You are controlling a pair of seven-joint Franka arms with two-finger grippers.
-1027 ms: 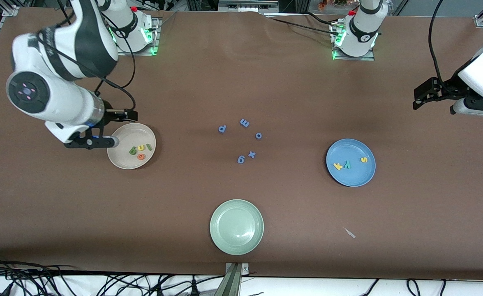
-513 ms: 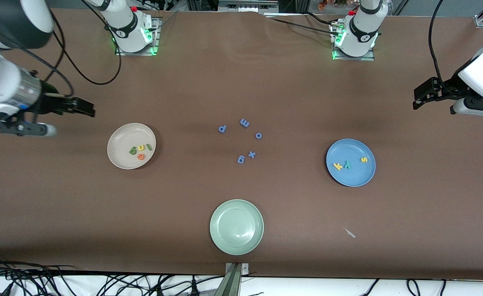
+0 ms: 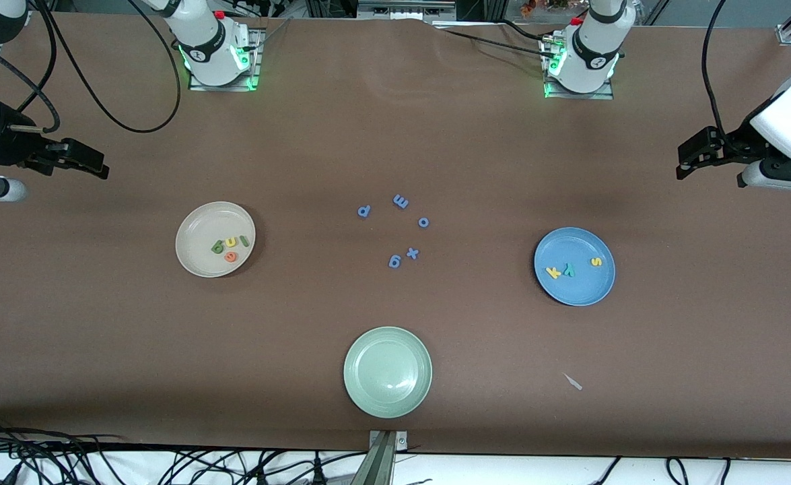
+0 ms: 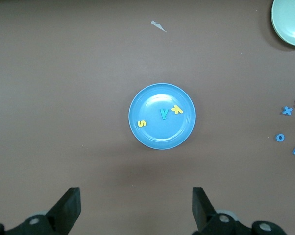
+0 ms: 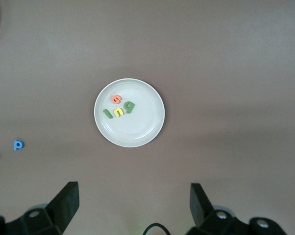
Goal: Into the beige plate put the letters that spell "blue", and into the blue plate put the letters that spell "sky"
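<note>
While both arms wait raised at the table's ends, each gripper's fingers stand spread wide and hold nothing; the left wrist view shows the left gripper point(image 4: 135, 210) with its two dark, wedge-shaped fingers point(image 4: 69, 205) well apart over bare table, and the right wrist view shows the right gripper point(image 5: 133, 208) the same way, its fingers point(image 5: 64, 203) touching nothing

Nearest the front camera, a pale green plate point(image 3: 388, 372) lies empty at the middle of the table point(image 3: 395, 135), round, shallow and smooth with a soft sheen. A small pale scrap point(image 3: 573, 382) lies on the matte brown surface toward the left arm's end

Farther back, the blue plate point(image 3: 575, 267) sits toward the left arm's end and holds the letters that spell "sky" point(image 3: 569, 269): a yellow k point(image 3: 553, 272), a teal y point(image 3: 569, 269) just beside it and a yellow s point(image 3: 596, 262) a little apart. They are flat, thick-cut foam pieces with a dull finish. About level with it, toward the right arm's end, the beige plate point(image 3: 215, 239) holds the letters that spell "blue" point(image 3: 229, 246), clustered close: green b point(image 3: 218, 247), yellow u point(image 3: 231, 242), dark green l point(image 3: 244, 240), and orange e point(image 3: 231, 256) nearer the camera

Between the two plates, five blue letters point(image 3: 398, 229) lie loose on the table in a rough ring
</note>
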